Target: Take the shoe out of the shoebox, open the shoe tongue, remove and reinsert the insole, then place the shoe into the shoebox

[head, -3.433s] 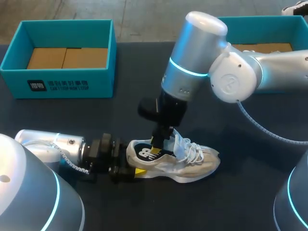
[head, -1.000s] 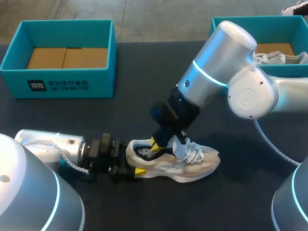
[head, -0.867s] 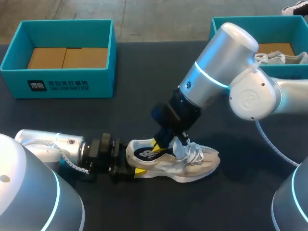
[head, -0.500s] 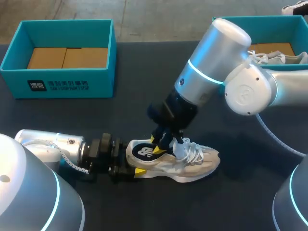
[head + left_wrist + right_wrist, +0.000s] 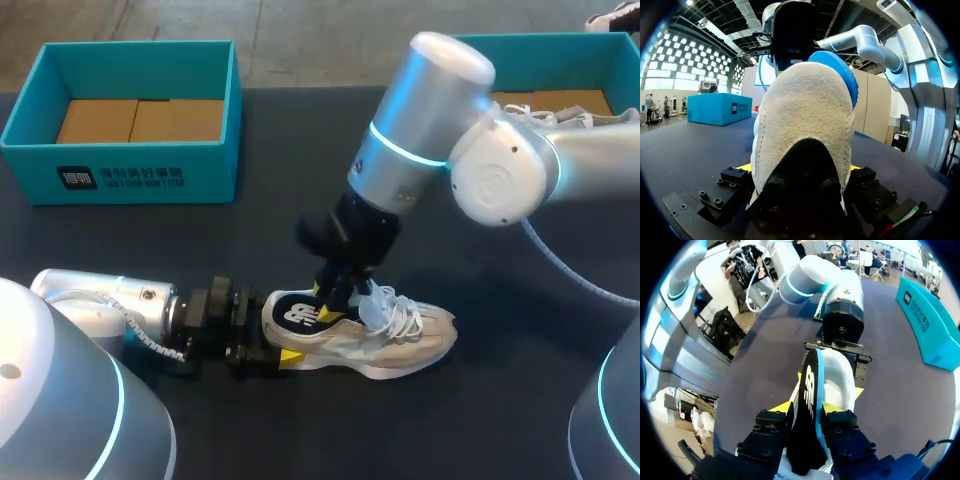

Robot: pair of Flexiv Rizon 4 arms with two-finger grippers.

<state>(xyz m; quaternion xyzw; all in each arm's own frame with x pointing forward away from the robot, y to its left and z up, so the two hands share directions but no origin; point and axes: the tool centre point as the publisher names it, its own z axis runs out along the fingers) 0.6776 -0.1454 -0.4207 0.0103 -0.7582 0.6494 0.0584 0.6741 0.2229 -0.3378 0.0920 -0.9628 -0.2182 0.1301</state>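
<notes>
Nearest along the dark, matte table (image 5: 200,260), my left arm comes in low from the left. The left gripper (image 5: 272,336) is clamped on the heel of the shoe (image 5: 400,342). In the left wrist view its yellow tips press the pale suede heel (image 5: 805,125) from both sides, low down near the sole.

The shoe lies on the table at the near middle, sole down, heel to the left and toe to the right. Its white laces (image 5: 405,316) lie loose over the tongue (image 5: 372,300).

My right arm reaches in from the right and comes down over the shoe's opening. The right gripper (image 5: 335,295) is closed on the insole (image 5: 303,313), which is dark blue with a white mark. In the right wrist view the insole (image 5: 807,390) stands on edge between the two fingers, pinched from either side. Its far end is lifted above the shoe's heel, and the left gripper (image 5: 840,347) lies just beyond the heel.

Well beyond the shoe the table stays bare and dark up to its far edge. There the teal left shoebox (image 5: 140,178) stands open with brown cardboard (image 5: 140,120) on its floor. At the far right the teal right shoebox (image 5: 520,45) stands partly behind my right arm, with a second shoe (image 5: 565,116) inside it.
</notes>
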